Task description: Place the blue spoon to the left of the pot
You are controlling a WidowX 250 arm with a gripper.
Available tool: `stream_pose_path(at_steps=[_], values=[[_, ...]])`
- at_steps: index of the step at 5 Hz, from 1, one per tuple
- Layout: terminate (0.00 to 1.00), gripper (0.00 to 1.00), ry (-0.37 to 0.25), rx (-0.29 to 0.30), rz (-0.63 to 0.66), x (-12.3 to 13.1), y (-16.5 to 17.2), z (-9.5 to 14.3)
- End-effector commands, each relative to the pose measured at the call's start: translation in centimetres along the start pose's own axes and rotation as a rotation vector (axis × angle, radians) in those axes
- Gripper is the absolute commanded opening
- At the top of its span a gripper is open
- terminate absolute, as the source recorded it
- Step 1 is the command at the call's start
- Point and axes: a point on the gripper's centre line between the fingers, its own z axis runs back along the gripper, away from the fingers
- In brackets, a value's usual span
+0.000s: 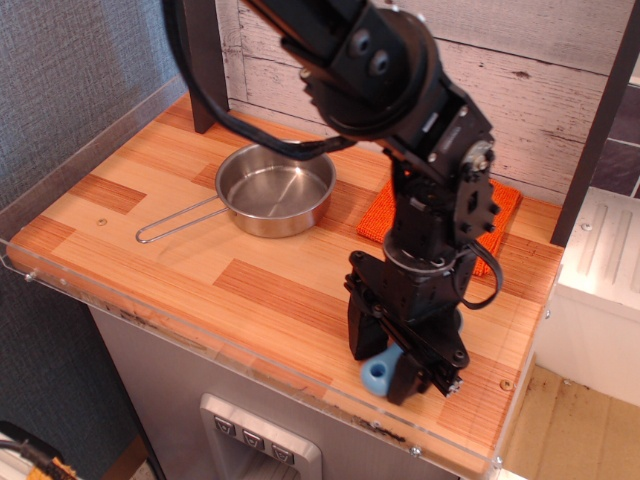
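Blue spoon (379, 373) near front edge

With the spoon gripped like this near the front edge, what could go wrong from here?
The gripper holds the blue spoon with only its handle end showing; the hold may be shallow, so it could slip out close to the table's front edge.
The route left passes the pot and its wire handle; a low carry might knock them.
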Motion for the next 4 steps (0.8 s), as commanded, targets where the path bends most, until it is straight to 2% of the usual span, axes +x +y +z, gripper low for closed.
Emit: stream_pose_path(at_steps=[1, 2, 3, 4], values=[[0.0, 0.0, -0.192, 0.026, 0.153, -1.7, 2.5, 5.9], [0.0, 0.0, -0.246, 0.05, 0.247, -3.5, 5.1, 8.8], [0.0, 0.0, -0.208, 0.101, 0.358, -5.1, 9.6, 9.6], [0.0, 0.0, -0.173, 0.111, 0.393, -5.8, 14.9, 8.1]])
